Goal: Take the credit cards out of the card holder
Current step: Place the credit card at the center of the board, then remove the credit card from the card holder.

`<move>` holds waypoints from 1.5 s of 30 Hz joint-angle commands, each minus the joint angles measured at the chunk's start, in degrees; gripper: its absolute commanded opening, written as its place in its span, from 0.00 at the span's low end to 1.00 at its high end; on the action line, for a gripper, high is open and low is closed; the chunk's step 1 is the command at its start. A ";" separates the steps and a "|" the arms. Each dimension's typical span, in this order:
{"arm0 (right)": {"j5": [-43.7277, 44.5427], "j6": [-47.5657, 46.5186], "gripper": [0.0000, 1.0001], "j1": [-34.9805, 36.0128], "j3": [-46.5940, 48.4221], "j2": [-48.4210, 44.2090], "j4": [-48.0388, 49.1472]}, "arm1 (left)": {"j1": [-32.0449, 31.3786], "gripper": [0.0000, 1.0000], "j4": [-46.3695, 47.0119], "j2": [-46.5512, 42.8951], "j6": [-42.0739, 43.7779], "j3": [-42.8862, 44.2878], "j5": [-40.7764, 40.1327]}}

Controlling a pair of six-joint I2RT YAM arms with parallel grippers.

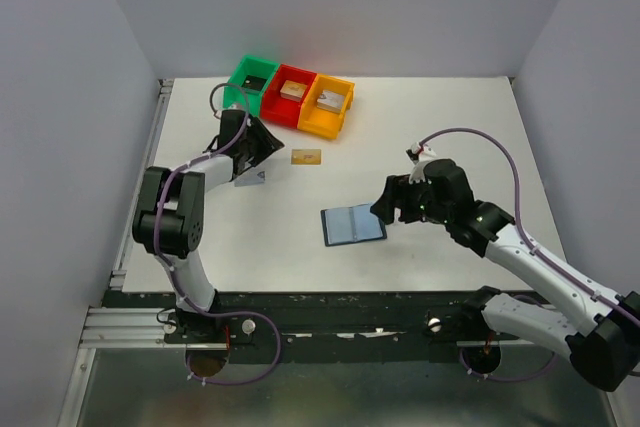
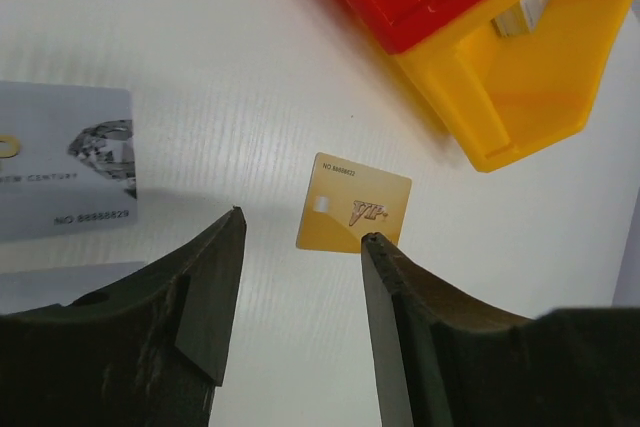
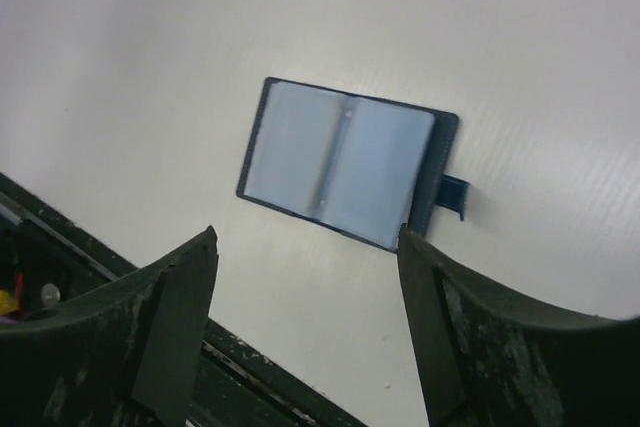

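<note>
The dark navy card holder lies open and flat on the white table, its greyish pockets facing up and its strap tab sticking out at one side. A tan-gold credit card lies loose near the bins. A silver-grey card rests to its left. My left gripper hovers open above the table between these two cards, holding nothing. My right gripper stands open just right of the holder, with nothing in it.
Green, red and orange bins stand in a row at the back, each with a small block inside. In the left wrist view the orange bin sits close beyond the gold card. The table's front edge runs below the holder.
</note>
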 commanded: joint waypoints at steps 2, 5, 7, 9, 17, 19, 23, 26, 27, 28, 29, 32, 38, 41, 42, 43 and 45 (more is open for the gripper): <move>8.33 2.91 0.83 -3.85 -0.55 1.71 -2.41 | -2.75 0.64 -9.85 -14.10 6.84 -2.04 -11.79; 5.40 2.55 0.83 -6.15 -0.38 5.22 -2.75 | -9.24 0.73 -16.70 -20.17 9.13 -3.53 -19.78; 5.49 2.03 0.82 -6.33 -0.29 7.77 -2.67 | -14.07 0.82 -19.35 -24.56 7.83 -5.37 -24.35; 6.28 1.94 0.82 -6.42 -0.20 10.05 -2.58 | -17.69 0.99 -22.86 -27.82 5.37 -6.87 -28.23; 6.28 2.46 0.75 -7.56 0.68 18.15 -2.05 | -18.76 0.99 -22.72 -34.68 -1.15 -14.51 -15.17; 7.76 2.29 0.72 -7.73 1.38 19.99 -2.05 | -18.93 0.99 -14.40 -38.28 -0.97 -21.95 -10.52; 7.69 2.55 0.66 -8.00 2.35 24.03 -2.23 | -20.69 0.99 -0.90 -43.04 -1.50 -31.22 -7.24; 7.25 2.73 0.60 -8.09 2.35 26.06 -1.44 | -21.74 0.98 -3.36 -40.68 0.08 -29.73 -5.31; 7.07 2.81 0.58 -8.09 2.35 26.76 -1.09 | -22.01 0.97 -2.06 -40.06 0.00 -29.99 -4.35; 7.25 2.90 0.57 -8.17 2.61 27.46 -1.00 | -22.36 0.95 -0.65 -39.36 -0.53 -30.51 -3.64; 7.51 2.90 0.56 -8.17 2.87 28.25 -1.00 | -22.80 0.93 0.75 -39.00 -1.14 -31.04 -3.29; 7.78 2.99 0.50 -8.44 3.93 29.93 -0.64 | -24.03 0.89 2.62 -38.03 -0.80 -30.70 -2.40; 5.42 2.81 0.16 -8.70 3.93 30.90 -0.03 | -25.61 0.71 1.73 -35.93 2.45 -27.80 -0.21; 3.65 3.34 0.01 -8.79 2.00 29.76 1.02 | -25.88 0.68 1.73 -34.35 3.25 -27.01 0.84; 2.95 3.69 0.00 -8.79 1.30 29.32 1.29 | -25.97 0.68 1.65 -33.47 3.34 -26.74 1.28; 2.25 4.04 0.00 -8.70 0.42 28.79 1.64 | -26.05 0.68 1.47 -32.77 3.60 -26.31 1.64; 0.84 4.83 0.00 -8.70 -1.51 27.56 2.60 | -26.05 0.68 1.38 -31.45 3.69 -25.69 2.34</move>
